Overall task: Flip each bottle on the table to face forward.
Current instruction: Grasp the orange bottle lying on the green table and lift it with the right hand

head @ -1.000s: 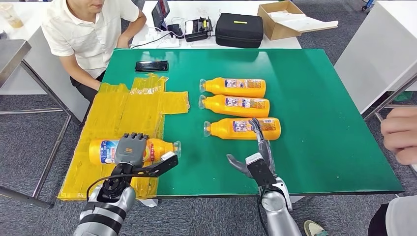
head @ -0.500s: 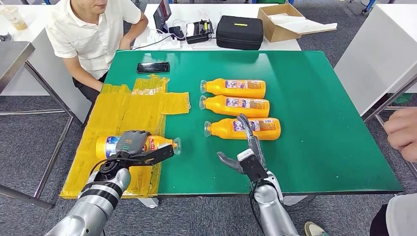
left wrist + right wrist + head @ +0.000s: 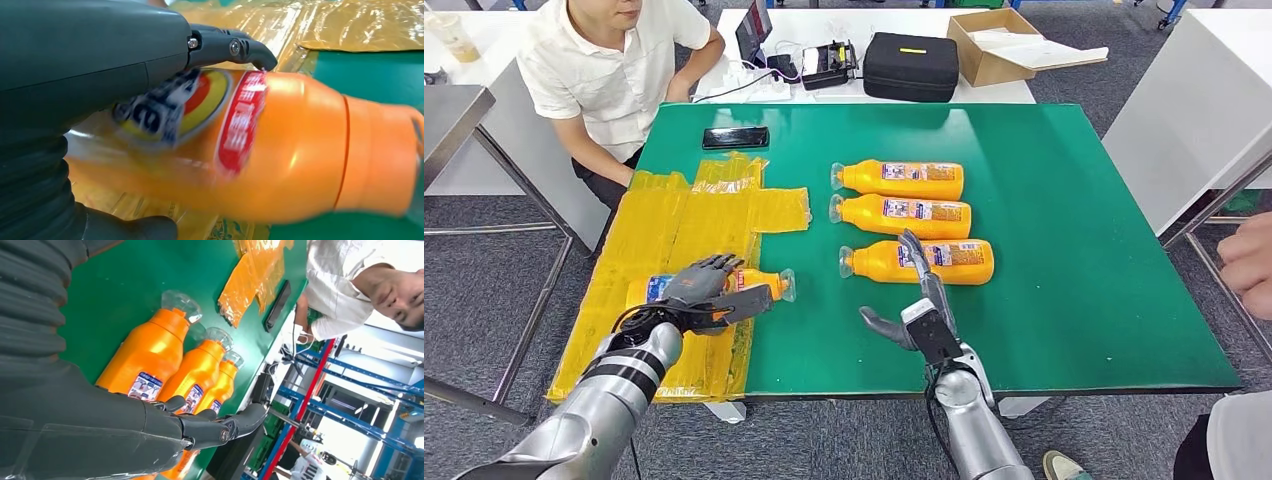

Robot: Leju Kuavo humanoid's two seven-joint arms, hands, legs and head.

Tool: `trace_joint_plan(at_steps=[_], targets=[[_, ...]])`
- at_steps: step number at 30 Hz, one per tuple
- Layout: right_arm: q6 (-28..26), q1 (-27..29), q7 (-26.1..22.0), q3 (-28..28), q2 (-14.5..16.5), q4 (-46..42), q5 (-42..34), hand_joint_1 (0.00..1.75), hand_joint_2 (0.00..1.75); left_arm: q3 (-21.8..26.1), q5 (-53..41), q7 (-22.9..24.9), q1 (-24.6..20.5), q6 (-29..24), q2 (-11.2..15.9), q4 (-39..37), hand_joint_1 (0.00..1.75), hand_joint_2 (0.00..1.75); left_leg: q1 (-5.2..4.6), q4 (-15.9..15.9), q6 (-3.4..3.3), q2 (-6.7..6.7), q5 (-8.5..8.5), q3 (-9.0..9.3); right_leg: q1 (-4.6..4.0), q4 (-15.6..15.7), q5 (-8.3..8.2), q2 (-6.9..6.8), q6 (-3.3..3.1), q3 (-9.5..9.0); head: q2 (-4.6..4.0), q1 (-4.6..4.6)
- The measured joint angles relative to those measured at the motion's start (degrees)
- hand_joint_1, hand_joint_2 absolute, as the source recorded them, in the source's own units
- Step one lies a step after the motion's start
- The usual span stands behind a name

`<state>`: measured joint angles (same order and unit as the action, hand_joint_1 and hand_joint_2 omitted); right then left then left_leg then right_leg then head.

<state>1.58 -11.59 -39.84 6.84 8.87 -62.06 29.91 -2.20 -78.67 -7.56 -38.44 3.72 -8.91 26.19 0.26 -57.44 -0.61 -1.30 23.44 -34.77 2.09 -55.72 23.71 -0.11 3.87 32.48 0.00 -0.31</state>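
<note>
Head view has the left robot hand (image 3: 700, 284) open over an orange bottle (image 3: 742, 284) lying on the yellow plastic sheet (image 3: 674, 225). Its wrist camera adds the bottle's red and blue label against the fingers (image 3: 235, 47), though blurred. Right robot hand (image 3: 921, 300) hovers released, fingers spread, just beside the nearest of three bottles (image 3: 918, 261) lying further out on the green bench (image 3: 1074, 220). Beyond sits a person (image 3: 609, 60).

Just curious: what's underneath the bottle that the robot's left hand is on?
Crinkled yellow plastic sheeting lies under the bottle; its cap end reaches the green table. The left hand covers its middle.
</note>
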Motion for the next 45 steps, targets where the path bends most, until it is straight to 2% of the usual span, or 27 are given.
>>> trace_joint_plan(at_steps=[7, 13, 22, 25, 28, 31, 36, 40, 45], targets=[[-0.6, -0.9, 0.0, 1.3, -0.7, 1.7, -0.8, 0.00, 1.75, 0.2, 1.3, -2.6, -0.6, -0.1, 0.8, -1.6, 0.00, 1.75, 0.00, 0.0, 0.01, 0.00, 0.02, -0.01, 0.00, 0.0, 0.01, 0.00, 0.00, 0.00, 0.00, 0.00], [-1.7, -1.4, 0.0, 3.2, -1.3, 2.8, -3.0, 0.00, 1.75, 0.2, 4.3, -7.0, -0.6, 0.7, 1.7, -1.8, 0.00, 1.75, 0.00, 0.0, 0.01, -0.01, 0.01, 0.02, 0.00, 0.0, 0.00, 0.00, 0.00, -0.01, 0.00, 0.00], [-2.0, -2.0, 0.0, 4.9, -2.0, 4.0, -3.4, 0.00, 1.75, 0.1, 5.0, -8.2, -0.6, 1.2, 2.5, -2.0, 0.00, 1.75, -0.01, 0.0, 0.01, 0.00, 0.01, 0.07, 0.00, 0.0, 0.00, 0.01, 0.00, -0.06, 0.00, 0.00], [-2.8, -2.1, 0.0, 5.2, -2.2, 4.1, -3.5, 0.00, 1.75, -0.1, 6.6, -10.0, -0.2, -0.3, 2.5, -1.9, 0.00, 1.75, 0.00, 0.0, 0.01, 0.01, 0.01, 0.08, -0.01, 0.0, 0.00, 0.01, 0.00, -0.05, 0.00, 0.00], [-4.1, -2.0, 0.0, 5.4, -2.5, 4.2, -2.5, 0.00, 1.75, -0.7, 12.0, -14.6, 1.5, -3.8, 2.3, -0.4, 0.00, 1.75, 0.00, 0.0, 0.01, 0.01, 0.01, 0.08, 0.00, 0.0, 0.00, 0.01, 0.00, 0.01, 0.00, 0.00], [-6.1, -1.1, 0.1, 5.3, -2.6, 3.4, 1.2, 0.00, 1.75, -2.3, 19.0, -17.0, 6.4, -8.3, 0.7, 6.4, 0.00, 1.75, -0.01, 0.0, 0.00, 0.01, 0.01, -0.09, 0.03, 0.0, 0.00, 0.01, 0.01, 0.17, 0.00, 0.01], [-8.5, 2.1, 2.4, 4.5, -2.6, -0.9, 9.3, 0.00, 1.75, -7.2, 23.5, -15.3, 15.6, -13.1, -2.6, 23.8, 0.00, 1.75, -0.04, -0.1, -0.03, 0.01, -0.01, -0.65, 0.07, 0.0, -0.06, 0.01, 0.08, 0.68, 0.00, 0.00], [-9.9, 3.8, 3.8, 4.3, -2.6, -3.7, 12.9, 0.00, 1.75, -10.2, 24.6, -15.4, 20.0, -16.1, -4.1, 34.9, 0.00, 1.75, -0.04, -0.1, -0.03, 0.04, 0.00, -0.75, 0.06, 0.0, -0.05, 0.02, 0.08, 0.81, 0.00, 0.00], [-10.9, 5.1, 4.6, 4.2, -2.7, -5.7, 15.3, 0.00, 1.75, -11.7, 27.1, -16.5, 23.0, -15.4, -5.2, 43.4, 0.00, 1.75, -0.02, 0.0, -0.01, 0.06, 0.01, -0.78, 0.01, 0.0, -0.03, 0.03, 0.06, 0.88, 0.00, 0.00]])
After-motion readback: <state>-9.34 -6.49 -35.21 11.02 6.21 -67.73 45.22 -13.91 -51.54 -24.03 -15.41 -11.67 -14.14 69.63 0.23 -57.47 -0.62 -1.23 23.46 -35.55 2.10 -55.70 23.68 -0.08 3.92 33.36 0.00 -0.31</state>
